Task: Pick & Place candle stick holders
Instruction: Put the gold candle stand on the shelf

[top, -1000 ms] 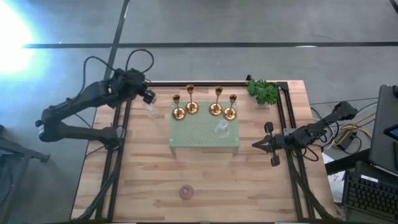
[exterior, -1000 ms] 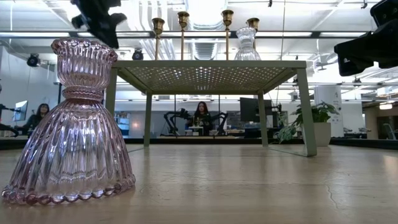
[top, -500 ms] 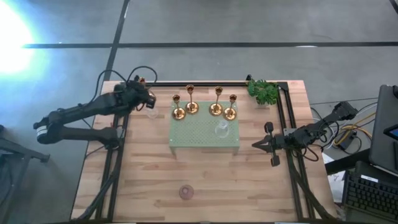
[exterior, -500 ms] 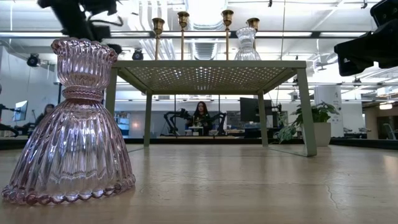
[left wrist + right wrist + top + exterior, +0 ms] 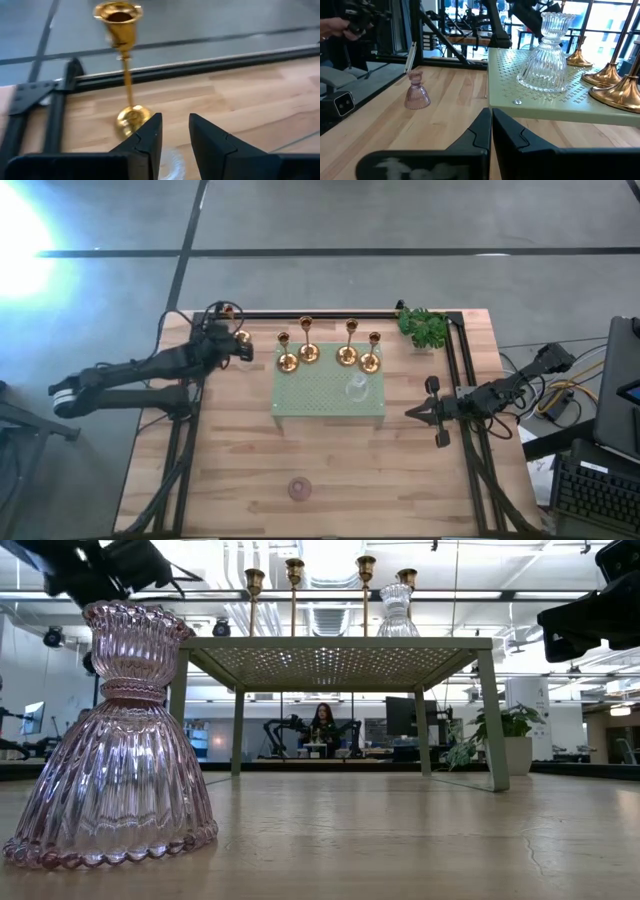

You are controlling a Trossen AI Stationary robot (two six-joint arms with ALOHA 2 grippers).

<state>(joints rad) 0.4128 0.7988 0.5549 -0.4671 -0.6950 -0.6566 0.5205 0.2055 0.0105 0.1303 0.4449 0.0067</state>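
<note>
Part open above a clear glass holder point(image 5: 171, 161) near the table's back-left corner, the left gripper point(image 5: 175, 145) sits just beside a lone brass holder point(image 5: 125, 75), which a careless swing could topple; the right gripper point(image 5: 491, 131) waits shut.

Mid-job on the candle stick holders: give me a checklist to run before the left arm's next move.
1. Left hand gripping the loose clear glass holder: no; it is part open above it.
2. Lone gold holder ahead of it, upright on the wood: ok.
3. Four gold holders upright on the green tray: ok.
4. Tray's clear glass holder upright: ok.
5. Pink glass holder upright near the front edge: ok.
6. Right hand shut, empty, parked at the table's right: ok.
</note>
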